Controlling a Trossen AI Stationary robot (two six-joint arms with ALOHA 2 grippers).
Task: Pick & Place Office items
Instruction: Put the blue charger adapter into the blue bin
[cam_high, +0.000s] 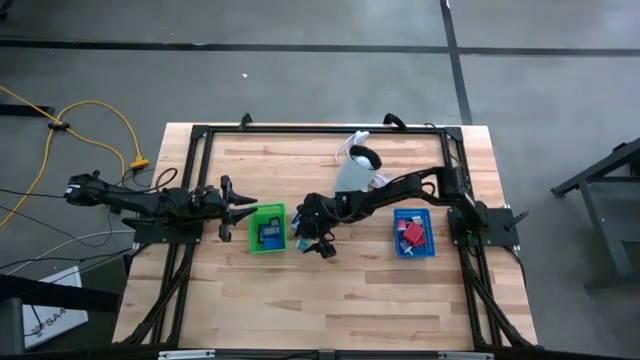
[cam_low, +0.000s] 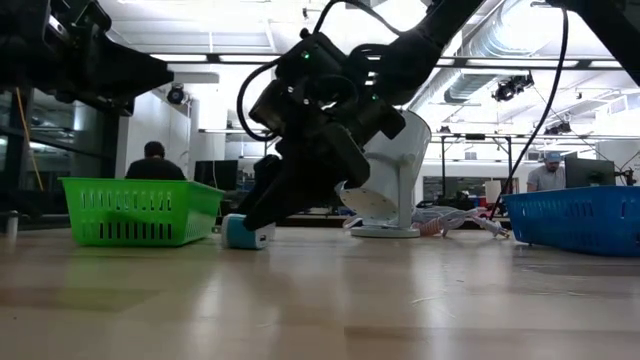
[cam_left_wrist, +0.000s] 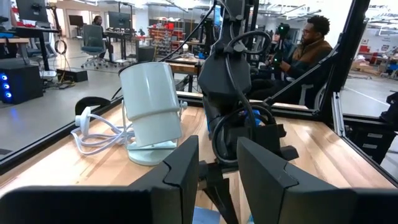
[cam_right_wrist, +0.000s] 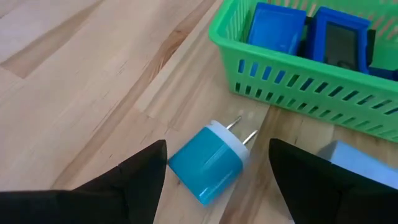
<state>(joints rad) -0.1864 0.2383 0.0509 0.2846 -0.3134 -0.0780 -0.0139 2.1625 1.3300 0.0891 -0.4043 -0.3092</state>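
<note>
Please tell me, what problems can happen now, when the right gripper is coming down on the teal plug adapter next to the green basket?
1. The teal plug adapter with a white face and two metal prongs lies on its side, skewed between the open fingers of the right gripper, so closing might twist or push it away.
2. The green plastic basket sits close by; a finger could bump its wall.
3. The left gripper hovers at the basket's other side, so the arms could crowd each other.

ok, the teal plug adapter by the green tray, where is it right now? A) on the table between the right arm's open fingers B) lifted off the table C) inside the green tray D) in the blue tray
A: the teal plug adapter lies on the wood outside the green tray, with the right gripper open around it, fingers not yet touching.
</note>
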